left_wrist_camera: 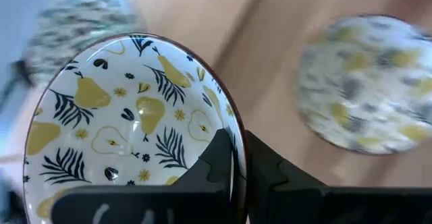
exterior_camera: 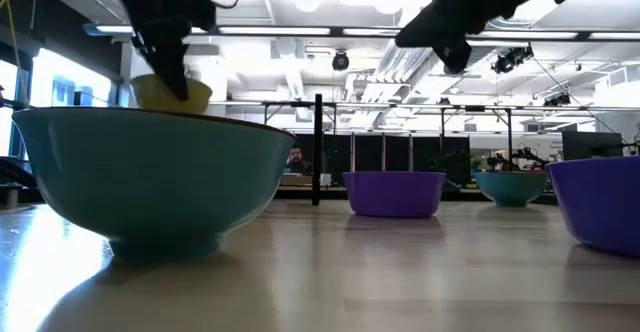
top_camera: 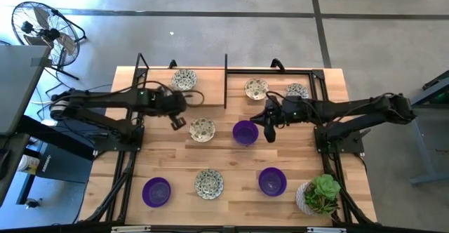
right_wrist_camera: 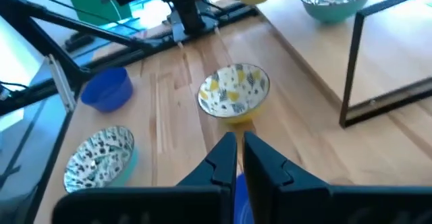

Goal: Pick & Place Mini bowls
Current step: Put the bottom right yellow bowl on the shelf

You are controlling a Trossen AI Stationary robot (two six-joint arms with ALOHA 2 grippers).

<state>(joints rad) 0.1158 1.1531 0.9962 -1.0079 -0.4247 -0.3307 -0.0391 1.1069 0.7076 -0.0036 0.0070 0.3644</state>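
Left gripper (left_wrist_camera: 237,166): fingers pinched on rim of pear-patterned mini bowl (left_wrist_camera: 128,126), held aloft above table (top_camera: 231,159). Right gripper (right_wrist_camera: 237,158): fingers pressed together, nothing held, positioned over purple mini bowl (top_camera: 245,132) at table centre. Remaining bowls scattered across table: patterned bowl (top_camera: 202,129) just beside left gripper; others well apart.
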